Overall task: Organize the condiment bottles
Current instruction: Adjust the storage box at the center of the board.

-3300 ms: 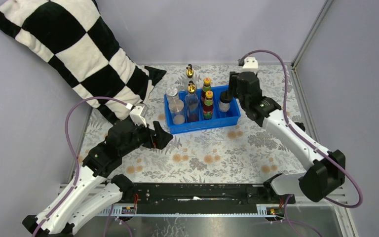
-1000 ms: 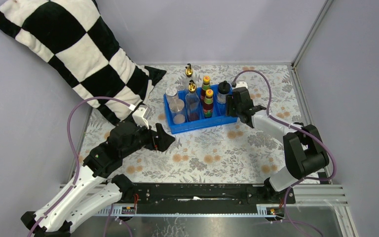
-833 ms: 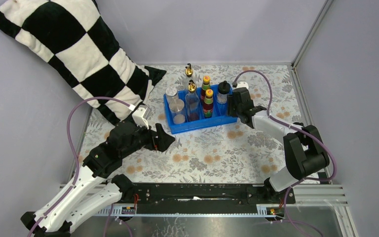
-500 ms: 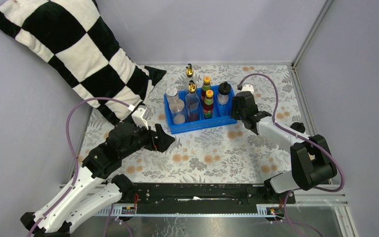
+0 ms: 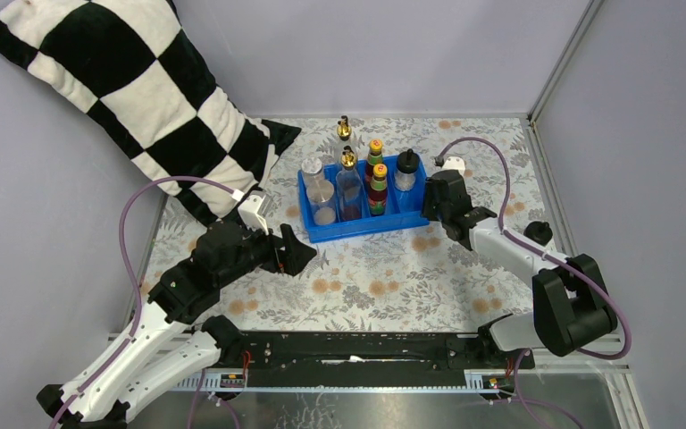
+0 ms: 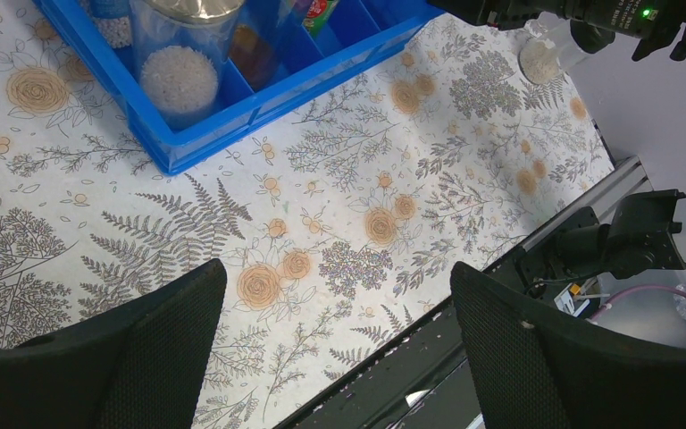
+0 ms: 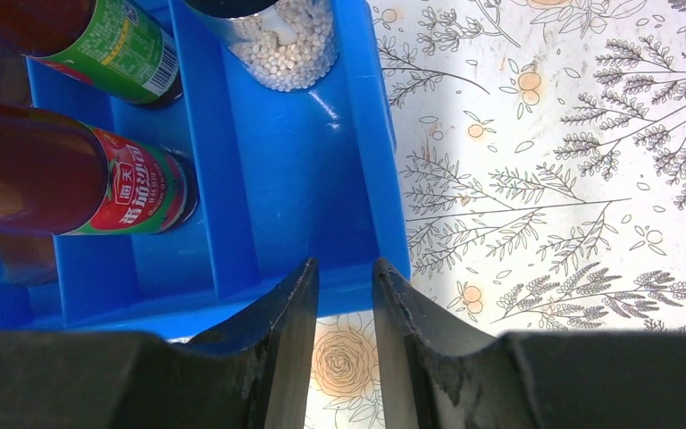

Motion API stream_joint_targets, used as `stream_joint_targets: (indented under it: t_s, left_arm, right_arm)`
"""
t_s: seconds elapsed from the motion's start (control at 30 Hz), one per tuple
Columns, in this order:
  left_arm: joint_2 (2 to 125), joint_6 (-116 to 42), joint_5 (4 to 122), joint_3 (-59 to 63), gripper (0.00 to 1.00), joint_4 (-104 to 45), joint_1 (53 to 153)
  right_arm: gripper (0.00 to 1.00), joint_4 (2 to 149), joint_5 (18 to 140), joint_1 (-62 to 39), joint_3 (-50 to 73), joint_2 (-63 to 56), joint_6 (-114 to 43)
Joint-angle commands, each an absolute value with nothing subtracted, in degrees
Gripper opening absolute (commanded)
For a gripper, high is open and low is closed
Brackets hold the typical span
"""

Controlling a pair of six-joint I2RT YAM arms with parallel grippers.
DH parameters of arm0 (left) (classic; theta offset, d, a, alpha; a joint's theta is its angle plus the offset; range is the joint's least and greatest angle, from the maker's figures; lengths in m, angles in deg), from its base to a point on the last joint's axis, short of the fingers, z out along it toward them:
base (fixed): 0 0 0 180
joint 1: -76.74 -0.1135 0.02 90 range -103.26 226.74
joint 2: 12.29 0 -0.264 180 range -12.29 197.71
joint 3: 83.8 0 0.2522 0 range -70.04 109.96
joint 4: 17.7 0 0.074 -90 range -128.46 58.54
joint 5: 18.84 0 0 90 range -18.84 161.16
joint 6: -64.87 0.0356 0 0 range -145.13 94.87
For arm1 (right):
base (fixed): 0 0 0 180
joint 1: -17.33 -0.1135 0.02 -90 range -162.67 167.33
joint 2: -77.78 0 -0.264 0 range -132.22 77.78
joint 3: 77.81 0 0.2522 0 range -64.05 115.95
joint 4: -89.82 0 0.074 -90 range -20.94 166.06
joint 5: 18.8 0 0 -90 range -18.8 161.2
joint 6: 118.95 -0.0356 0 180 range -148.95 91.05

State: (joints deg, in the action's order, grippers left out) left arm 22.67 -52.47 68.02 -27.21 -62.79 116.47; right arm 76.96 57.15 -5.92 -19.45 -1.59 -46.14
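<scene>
Status from top view: left gripper [image 5: 302, 250] is spread wide and empty over the floral table [image 5: 384, 277]. The blue tray [image 5: 371, 225] sits just ahead of it and to its right. Right gripper [image 5: 430, 207] is at the tray's near right corner. One black-capped shaker [image 5: 405, 170] stands in the end compartment just beyond it. Left of that gripper, in the tray: two orange-capped bottles [image 5: 377, 183], one gold-spouted bottle [image 5: 348, 179], two silver-lidded jars [image 5: 321, 198]. A second gold-spouted bottle [image 5: 343, 128] is in the tray behind the first. A second shaker [image 5: 537, 232] is on the table well to the right gripper's right, beside its arm. Checkered pillow [image 5: 98, 80] is far left, behind the left gripper.

Left wrist: left gripper [image 6: 335, 295] fingers [image 6: 161, 349] are far apart with only tablecloth between them. The tray's near rim [image 6: 277, 94] lies ahead, with a jar of white grains [image 6: 183, 54] inside. The loose shaker [image 6: 549, 55] is far ahead-right.

Right wrist: right gripper [image 7: 346, 277] fingers [image 7: 277, 349] are drawn close with a narrow gap, gripping nothing. Its tips are over the tray's near wall [image 7: 232, 308]. The shaker of white grains [image 7: 290, 40] is straight ahead in that compartment. Red-labelled [image 7: 134, 192] and green-labelled [image 7: 116, 49] bottles stand one compartment to the left.
</scene>
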Motion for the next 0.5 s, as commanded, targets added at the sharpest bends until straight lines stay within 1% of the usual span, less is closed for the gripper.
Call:
stream_joint_targets:
  t_s: [0.0, 0.17, 0.3, 0.47]
  left_arm:
    - [21.91, -52.55, 68.17, -27.41, 0.99, -60.73, 116.97]
    - [21.93, -52.51, 68.17, -27.42, 0.99, -60.68, 116.96]
    - [21.87, -52.55, 68.12, -27.37, 0.99, -60.70, 116.99]
    - [21.82, -52.42, 68.21, -27.40, 0.99, -60.66, 117.06]
  right_arm:
    - [0.36, 64.13, 55.52, -5.42, -21.49, -1.46, -46.90]
    - [0.38, 61.83, 56.46, -5.37, -20.99, -0.79, -48.17]
    - [0.43, 63.87, 56.94, -5.41, -21.20, 0.21, -48.31]
    - [0.47, 62.69, 56.59, -5.43, -14.98, -3.10, -45.74]
